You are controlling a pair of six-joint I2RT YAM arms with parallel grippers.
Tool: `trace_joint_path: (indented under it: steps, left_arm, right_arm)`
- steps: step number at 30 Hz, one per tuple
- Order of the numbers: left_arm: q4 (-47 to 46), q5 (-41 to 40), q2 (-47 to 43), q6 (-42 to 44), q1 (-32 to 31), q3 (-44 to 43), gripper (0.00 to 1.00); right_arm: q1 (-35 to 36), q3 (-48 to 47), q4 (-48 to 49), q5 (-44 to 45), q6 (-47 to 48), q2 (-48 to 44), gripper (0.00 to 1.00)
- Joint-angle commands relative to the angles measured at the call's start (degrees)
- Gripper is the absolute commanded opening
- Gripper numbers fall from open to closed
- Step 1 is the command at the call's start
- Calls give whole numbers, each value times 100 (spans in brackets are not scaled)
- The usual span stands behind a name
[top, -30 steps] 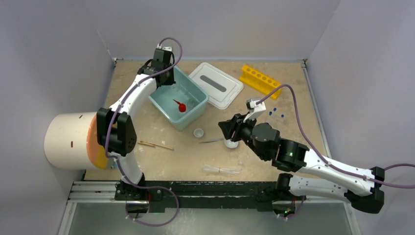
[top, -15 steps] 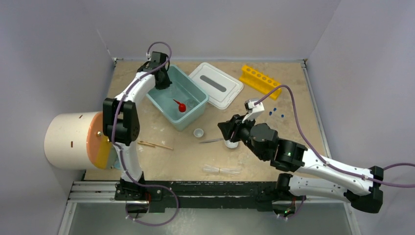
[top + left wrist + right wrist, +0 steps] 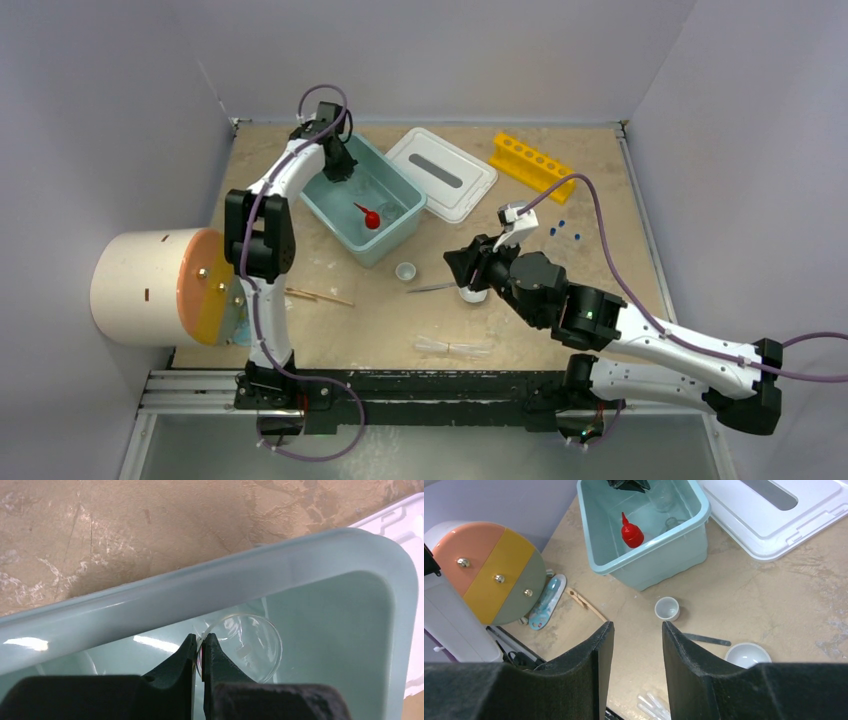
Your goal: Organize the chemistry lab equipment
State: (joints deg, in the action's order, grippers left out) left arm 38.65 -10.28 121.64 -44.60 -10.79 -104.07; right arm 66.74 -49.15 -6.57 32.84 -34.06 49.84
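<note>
Left pincer [image 3: 201,647]: one, reaching down inside the teal tub [image 3: 300,545], its two fingers drawn nearly together on the thin rim of a clear round dish [image 3: 250,645].
Clear round dish: one, inside the tub, bulging out to one side of the left pincer's tips.
Squeeze bottle [image 3: 630,532]: one, red all over, lying in the same tub, near the left pincer but apart from it.
Right pincer [image 3: 636,630]: one, fingers partly open with nothing between them, hanging above the bare table.
White bowls: two. The smaller white bowl [image 3: 667,608] sits just ahead of the right pincer's open gap; the wider white bowl [image 3: 747,655] is just beside its outer finger.
Metal tweezers [image 3: 706,639]: one pair, flat on the table, between the two bowls and close to the right pincer.
Wooden sticks [image 3: 318,296]: two, as far as I can tell, well apart from both pincers.
Clear tubes [image 3: 455,347]: a small bunch in front of the right pincer; I cannot count them.
Blue pieces [image 3: 562,223]: three, tiny, off to the side of the right pincer.
White lid [image 3: 442,172]: one, beside the tub.
Yellow rack [image 3: 532,165]: one, beyond the lid.
</note>
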Motion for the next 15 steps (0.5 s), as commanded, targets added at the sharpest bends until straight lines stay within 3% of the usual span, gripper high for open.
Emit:
trace_joint_path:
  steps: [1,15]
  left_arm:
    - [5,-140,55,-430,33,-329,0]
    - [-112,-187,337,-449,26,-512,0]
  right_arm:
    - [18,27,243,-8,22,-77,43]
    - [22,160,279,-1,-30,-132,48]
